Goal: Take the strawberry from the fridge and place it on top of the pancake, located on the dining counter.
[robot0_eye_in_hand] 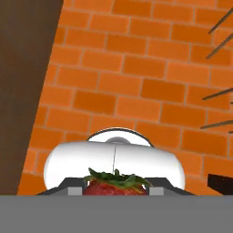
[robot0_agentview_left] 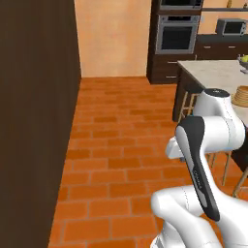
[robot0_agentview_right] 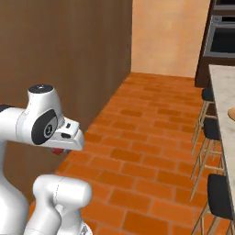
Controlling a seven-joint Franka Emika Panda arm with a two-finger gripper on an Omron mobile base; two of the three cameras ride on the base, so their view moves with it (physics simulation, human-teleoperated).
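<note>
the gripper [robot0_eye_in_hand: 116,191] is clenched on the strawberry [robot0_eye_in_hand: 116,184], which sits at the very bottom of the hand view, dark red with its green leafy cap on top, wedged between the two grey finger parts on either side. in the right base view a small red patch of the strawberry [robot0_agentview_right: 57,151] shows under the white hand, tucked low on the near left against the arm. the arm is folded close in over its own base, above an orange brick floor [robot0_agentview_left: 121,145] that stretches away toward the far wall. a tall dark-brown wooden wall panel [robot0_agentview_left: 34,121] runs along the left side of the scene, near the robot. off to the right stands the dining counter [robot0_agentview_left: 213,70], a beige marbled top, well apart from the hand. on its right part the pancake [robot0_agentview_left: 241,96] lies as a golden-brown stack at the edge of the left base view, and further back on the same top sits a yellow-green fruit [robot0_agentview_left: 243,60], partly cut off. dark stools [robot0_agentview_right: 219,193] on thin pale legs stand along the near side of the counter. at the far end, dark cabinets hold a built-in oven [robot0_agentview_left: 177,34] and a microwave [robot0_agentview_left: 231,27].
</note>
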